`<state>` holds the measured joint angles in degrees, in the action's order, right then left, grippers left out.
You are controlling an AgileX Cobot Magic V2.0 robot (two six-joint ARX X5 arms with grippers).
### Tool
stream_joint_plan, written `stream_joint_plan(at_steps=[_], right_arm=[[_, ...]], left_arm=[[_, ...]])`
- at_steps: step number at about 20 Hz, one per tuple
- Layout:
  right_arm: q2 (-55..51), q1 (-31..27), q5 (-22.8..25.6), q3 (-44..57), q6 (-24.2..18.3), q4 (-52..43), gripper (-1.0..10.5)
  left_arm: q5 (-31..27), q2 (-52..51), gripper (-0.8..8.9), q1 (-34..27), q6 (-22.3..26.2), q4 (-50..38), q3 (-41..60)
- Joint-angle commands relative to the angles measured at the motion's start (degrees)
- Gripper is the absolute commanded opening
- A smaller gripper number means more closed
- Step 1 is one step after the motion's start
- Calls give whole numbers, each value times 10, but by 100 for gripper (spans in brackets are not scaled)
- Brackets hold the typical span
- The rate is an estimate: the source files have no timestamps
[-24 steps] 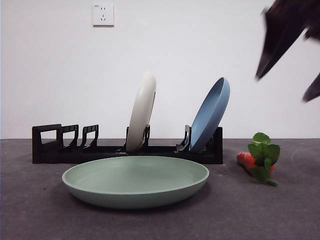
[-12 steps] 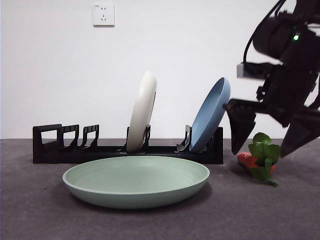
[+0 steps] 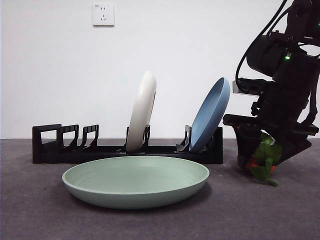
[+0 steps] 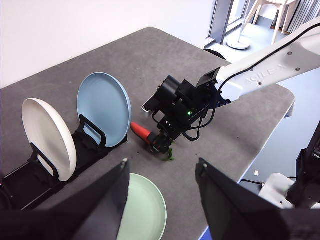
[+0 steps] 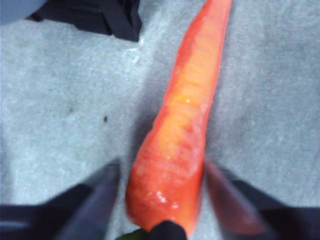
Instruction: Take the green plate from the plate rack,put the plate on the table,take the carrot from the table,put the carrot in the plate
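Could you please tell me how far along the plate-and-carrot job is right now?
Done: the green plate lies flat on the table, out of the plate rack. In hand: the right gripper, open, straddles the carrot. Left: closing, lifting, and placing it in the plate.

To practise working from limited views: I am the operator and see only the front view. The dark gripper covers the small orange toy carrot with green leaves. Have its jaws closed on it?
Observer: No. The right gripper has its jaws open either side of the carrot, with gaps.
Operator: Which way does it point?
Observer: Its tip points toward the long black plate rack.
Operator: The other arm?
Observer: The left gripper hovers high, open, over the round pale green plate.
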<state>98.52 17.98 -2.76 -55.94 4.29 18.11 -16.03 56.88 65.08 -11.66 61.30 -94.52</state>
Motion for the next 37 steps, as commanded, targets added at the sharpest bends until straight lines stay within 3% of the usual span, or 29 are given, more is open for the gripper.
stream_joint_plan(at_steps=[1,3,7,12,16,19,25,32,37], right_arm=[[9,1,1,0,6,-2,44],[8,1,1,0,6,2,-16],[-21,1,2,0,6,46,-16],[-167,6,1,0,29,136,-16],[-292,53,-3,0,34,208,-16],[-318,127,-3,0,50,201,-16],[-230,246,-3,0,64,104,-17],[-49,281,-3,0,61,-12,-16],[24,303,-3,0,61,-63,-16]], left_arm=[[-3,-1,224,2,-4,2,0],[-3,-1,224,2,-4,3,0],[-3,-1,224,2,-4,19,0],[-4,-1,220,2,-1,28,0],[-3,-1,220,2,12,28,0],[-3,-1,220,2,12,28,0],[-3,-1,220,2,12,36,0],[-3,-1,220,2,12,36,0],[-3,0,220,2,11,36,0]])
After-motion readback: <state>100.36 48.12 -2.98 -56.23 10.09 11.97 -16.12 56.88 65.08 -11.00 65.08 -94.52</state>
